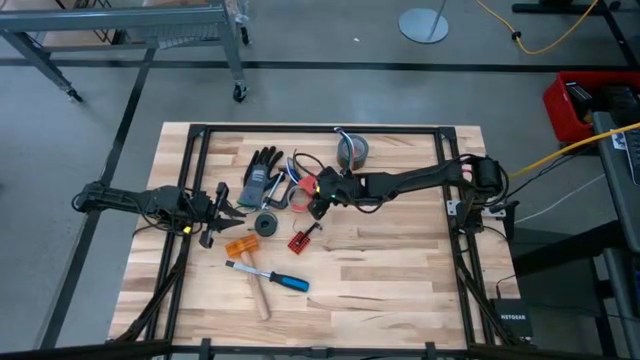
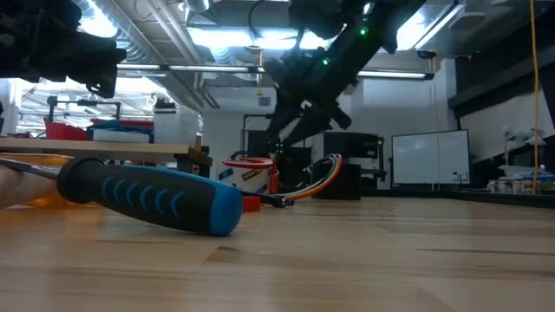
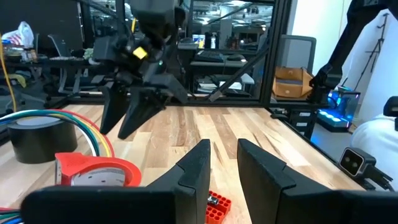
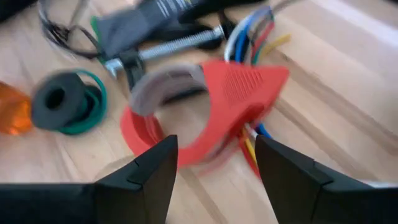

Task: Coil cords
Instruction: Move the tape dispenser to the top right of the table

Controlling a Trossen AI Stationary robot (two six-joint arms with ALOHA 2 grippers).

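Note:
The cords lie at the table's middle, by the black gloves (image 1: 262, 176). A bundle of blue, white, yellow and red strands (image 4: 256, 31) runs under a red tape dispenser (image 4: 233, 102), and a thin black cord (image 4: 59, 31) loops beside it. The coloured strands (image 3: 94, 135) also show in the left wrist view. My right gripper (image 4: 214, 152) hangs open just above the dispenser and strands, slanting down, with nothing between its fingers (image 1: 316, 206). My left gripper (image 3: 224, 158) waits at the table's left (image 1: 226, 212), level, with a narrow gap between its fingers and nothing in it.
A grey roll of tape (image 1: 352, 150) stands at the far side. A small black roll with a green ring (image 4: 65, 102) lies near the dispenser. Nearer the front edge lie a red block (image 1: 300, 240), a blue-handled screwdriver (image 1: 282, 281) and a wooden-handled hammer (image 1: 260, 298).

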